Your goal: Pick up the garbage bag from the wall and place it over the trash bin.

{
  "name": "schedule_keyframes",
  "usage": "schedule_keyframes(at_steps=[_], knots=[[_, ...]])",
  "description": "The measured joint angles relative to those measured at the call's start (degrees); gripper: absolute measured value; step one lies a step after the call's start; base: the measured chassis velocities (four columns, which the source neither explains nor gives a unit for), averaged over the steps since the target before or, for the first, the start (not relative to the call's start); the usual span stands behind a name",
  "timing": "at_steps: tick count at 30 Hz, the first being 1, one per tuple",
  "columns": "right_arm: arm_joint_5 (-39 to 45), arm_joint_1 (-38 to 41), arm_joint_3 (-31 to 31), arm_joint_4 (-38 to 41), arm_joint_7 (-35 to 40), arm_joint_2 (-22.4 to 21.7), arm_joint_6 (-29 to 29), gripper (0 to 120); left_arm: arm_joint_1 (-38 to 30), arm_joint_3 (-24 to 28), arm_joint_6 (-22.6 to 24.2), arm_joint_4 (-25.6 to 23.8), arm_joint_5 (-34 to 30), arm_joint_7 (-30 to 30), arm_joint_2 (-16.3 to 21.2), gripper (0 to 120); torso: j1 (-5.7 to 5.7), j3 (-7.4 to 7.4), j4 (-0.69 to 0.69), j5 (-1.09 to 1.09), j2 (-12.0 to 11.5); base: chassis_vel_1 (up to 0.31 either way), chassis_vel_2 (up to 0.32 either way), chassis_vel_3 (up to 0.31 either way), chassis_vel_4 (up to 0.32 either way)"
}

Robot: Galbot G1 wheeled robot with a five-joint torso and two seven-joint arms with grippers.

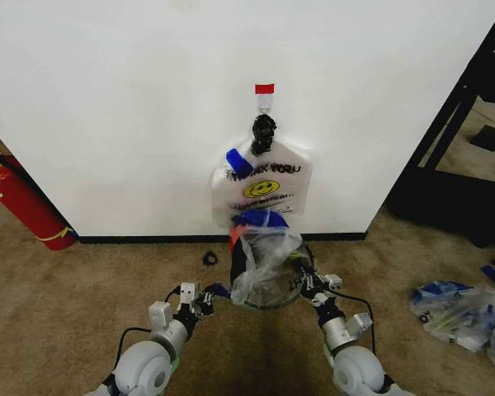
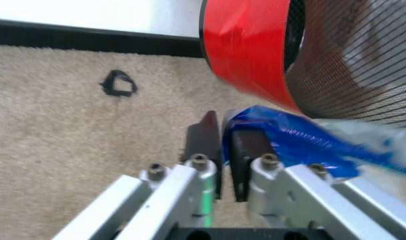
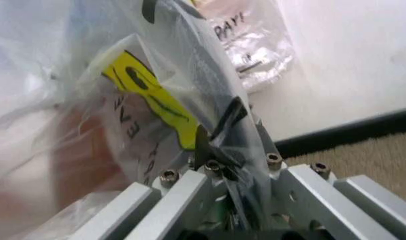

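The clear garbage bag (image 1: 268, 257) with blue tape patches is stretched over the black mesh trash bin (image 1: 272, 299), which stands on the carpet at the foot of the white wall (image 1: 132, 99). My left gripper (image 1: 208, 295) is at the bin's left side, shut on the bag's blue-taped edge (image 2: 290, 142). Its fingers (image 2: 203, 142) lie beside the bin's red band (image 2: 250, 50). On the bin's right side my right gripper (image 1: 310, 286) is shut on the clear film (image 3: 56, 60), which runs between its fingers (image 3: 204, 150). The red-topped hook (image 1: 265, 89) is above.
A white "THANK YOU" smiley bag (image 1: 262, 186) hangs from the hook just behind the bin. A red fire extinguisher (image 1: 25, 202) leans at the left. A heap of clear-and-blue bags (image 1: 462, 309) lies at the right, near black furniture (image 1: 466, 107). A small black ring (image 1: 209, 259) lies on the carpet.
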Motion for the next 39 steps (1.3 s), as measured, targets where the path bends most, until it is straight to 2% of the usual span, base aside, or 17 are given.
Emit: schedule_keyframes(at_steps=[4, 8, 9, 14, 16, 19, 22, 23, 26, 27, 30, 32, 33, 34, 35, 36, 39], knots=[[1.9, 0.2, -0.4, 1.3, 2.9, 0.5, -1.3, 0, 0.4, 0.4, -0.2, 0.0, 3.4, 0.6, 0.4, 18, 0.0, 0.0, 0.01, -0.01, 0.0, 0.0, 0.0, 0.0, 0.0], [2.4, 0.7, -0.7, 2.0, 4.9, 0.9, -2.0, 0, 1.2, -0.2, -2.3, 0.3, 10.3, 8.1, 1.4, 37, 0.0, 0.0, 0.0, 0.0, 0.0, 0.0, 0.0, 0.0, 0.0], [2.4, 0.7, -0.7, 2.0, 4.9, 0.9, -2.0, 0, 1.2, -0.2, -2.3, 0.3, 10.3, 8.1, 1.4, 37, 0.0, 0.0, 0.0, 0.0, 0.0, 0.0, 0.0, 0.0, 0.0], [3.2, 1.4, -0.5, 2.3, 9.0, 1.2, -2.9, 0, 2.3, -2.0, -7.9, 3.2, 21.5, 16.1, 2.3, 58, 0.0, 0.0, 0.0, 0.0, 0.0, 0.0, 0.0, 0.0, 0.0], [3.7, 1.5, -0.5, 2.4, 9.6, 1.3, -3.1, 0, 2.5, -2.7, -9.1, 3.7, 23.0, 18.3, 2.3, 61, 0.0, 0.0, 0.01, -0.01, 0.0, 0.0, 0.0, 0.0, 0.0], [4.0, 1.8, -0.4, 2.4, 10.7, 1.6, -3.4, 0, 2.9, -4.8, -12.5, 5.3, 27.1, 24.3, 2.0, 73, 0.0, 0.0, 0.01, 0.0, 0.0, 0.0, 0.0, 0.0, 0.0], [3.9, 1.9, -0.4, 2.1, 11.0, 1.8, -3.5, 0, 3.1, -7.4, -15.5, 6.0, 29.5, 29.4, 1.6, 87, 0.0, 0.0, 0.0, -0.01, 0.0, 0.0, 0.0, 0.0, 0.0], [3.9, 1.9, -0.4, 2.1, 11.0, 1.8, -3.5, 0, 3.1, -7.4, -15.5, 6.0, 29.5, 29.4, 1.6, 87, 0.0, 0.0, 0.0, -0.01, 0.0, 0.0, 0.0, 0.0, 0.0], [3.6, 2.0, -0.3, 1.5, 12.2, 2.0, -3.9, 0, 4.2, -11.3, -18.0, 4.3, 29.3, 36.9, 1.6, 98, 0.0, 0.0, 0.0, 0.0, 0.0, 0.0, 0.0, 0.0, 0.0], [3.6, 2.1, -0.3, 1.4, 12.7, 2.1, -4.0, 0, 4.7, -12.5, -19.1, 3.6, 29.1, 39.9, 1.7, 99, 0.0, 0.0, 0.01, 0.01, 0.0, 0.0, 0.0, 0.0, 0.0], [3.5, 2.1, -0.3, 1.3, 12.8, 2.2, -4.1, 0, 4.8, -13.5, -21.5, 2.7, 28.3, 42.1, 1.6, 100, 0.0, 0.0, 0.01, 0.01, 0.0, 0.0, 0.0, 0.0, 0.0], [1.9, 1.8, -0.4, 1.0, 12.0, 2.2, -3.9, 0, 4.5, -13.4, -23.7, 1.0, 26.2, 39.7, 1.4, 100, 0.0, 0.0, 0.01, 0.0, 0.0, 0.0, 0.0, 0.0, 0.0], [1.0, 1.6, -0.5, 0.8, 11.3, 2.2, -3.6, 0, 4.2, -12.8, -24.1, 0.1, 25.3, 36.4, 1.3, 100, 0.0, 0.0, 0.01, 0.0, 0.0, 0.0, 0.0, 0.0, 0.0], [-0.5, 1.3, -0.8, 0.5, 10.3, 2.1, -3.2, 0, 3.8, -11.3, -24.0, -1.5, 23.3, 30.3, 1.1, 100, 0.0, 0.0, -0.01, 0.01, 0.0, 0.0, 0.0, 0.0, 0.0], [-0.5, 1.3, -0.8, 0.5, 10.3, 2.1, -3.2, 0, 3.8, -11.3, -24.0, -1.5, 23.3, 30.3, 1.1, 100, 0.0, 0.0, -0.01, 0.01, 0.0, 0.0, 0.0, 0.0, 0.0], [-1.7, 1.1, -0.9, 0.2, 9.6, 2.1, -2.8, 0, 3.5, -10.2, -22.9, -2.9, 21.5, 25.6, 0.7, 100, 0.0, 0.0, -0.01, 0.0, 0.0, 0.0, 0.0, 0.0, 0.0], [-4.7, 0.9, -1.4, -0.7, 8.1, 2.3, -1.6, 0, 2.6, -6.8, -17.4, -6.2, 15.8, 16.9, -1.0, 100, 0.0, 0.0, 0.01, 0.01, 0.0, 0.0, 0.0, 0.0, 0.0]])
